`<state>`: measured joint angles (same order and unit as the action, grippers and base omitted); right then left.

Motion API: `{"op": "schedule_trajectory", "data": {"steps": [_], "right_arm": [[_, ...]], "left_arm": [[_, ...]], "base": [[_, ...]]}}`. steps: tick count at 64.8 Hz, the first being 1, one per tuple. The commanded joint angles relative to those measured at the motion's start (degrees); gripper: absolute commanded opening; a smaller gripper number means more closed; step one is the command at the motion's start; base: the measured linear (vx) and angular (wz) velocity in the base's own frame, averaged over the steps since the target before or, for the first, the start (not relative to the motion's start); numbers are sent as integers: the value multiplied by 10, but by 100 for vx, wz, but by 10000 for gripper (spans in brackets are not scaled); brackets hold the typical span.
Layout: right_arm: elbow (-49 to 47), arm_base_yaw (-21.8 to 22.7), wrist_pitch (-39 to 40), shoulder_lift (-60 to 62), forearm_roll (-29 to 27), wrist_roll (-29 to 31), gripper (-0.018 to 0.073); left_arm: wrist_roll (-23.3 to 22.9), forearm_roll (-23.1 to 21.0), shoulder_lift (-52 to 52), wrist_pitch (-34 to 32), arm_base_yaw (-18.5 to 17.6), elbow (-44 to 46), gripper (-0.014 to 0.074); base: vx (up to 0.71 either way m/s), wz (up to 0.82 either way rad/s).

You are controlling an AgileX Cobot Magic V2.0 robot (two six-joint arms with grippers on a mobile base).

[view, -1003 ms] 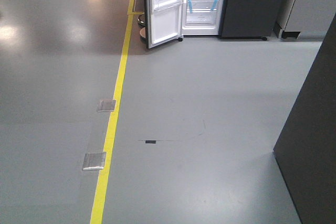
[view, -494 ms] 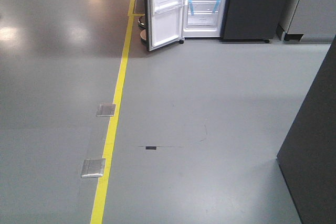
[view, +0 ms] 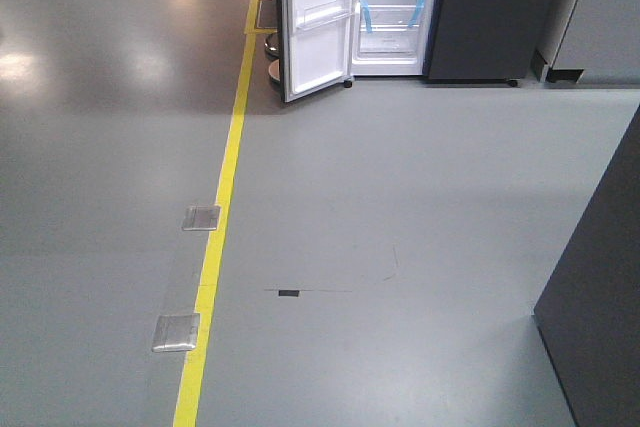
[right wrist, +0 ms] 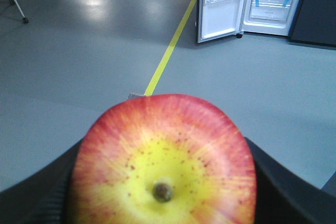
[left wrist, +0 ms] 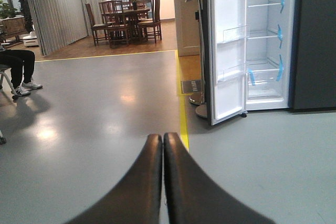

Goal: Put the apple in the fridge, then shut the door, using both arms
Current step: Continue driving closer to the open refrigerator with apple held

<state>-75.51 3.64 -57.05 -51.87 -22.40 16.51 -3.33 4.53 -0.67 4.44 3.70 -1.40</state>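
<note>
Right hand (right wrist: 157,195) tight around apple (right wrist: 164,150)

A red apple (right wrist: 163,166), its centre yellow with red streaks and brown flecks round a brown stem (right wrist: 163,191), fills the view between the black fingers (right wrist: 37,198) of the right pincer (right wrist: 164,187). The left pincer (left wrist: 163,150) is glossy black. The fridge (view: 485,7) is dark grey outside and white inside, marked with blue tape strips (view: 366,15). Its door (view: 320,17) shows a white liner edged in dark grey. A yellow line (view: 226,187) crosses the pale grey floor (view: 400,177), near two silvery plates (view: 176,332) and a small black mark (view: 289,293). A dark grey panel (view: 600,287) stands at the right edge.
</note>
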Motion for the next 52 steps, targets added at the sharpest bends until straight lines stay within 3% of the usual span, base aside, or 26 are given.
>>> {"op": "schedule_trajectory", "data": {"steps": [1,52], "right_arm": [[-14,2,46,4,-15,4,43],[-14,2,46,4,-15,4,43]], "left_arm": [[-5,-4,-9,-41,-3,-16,-6],[-5,-4,-9,-41,-3,-16,-6]], "base": [[8,0],[10,0]]}}
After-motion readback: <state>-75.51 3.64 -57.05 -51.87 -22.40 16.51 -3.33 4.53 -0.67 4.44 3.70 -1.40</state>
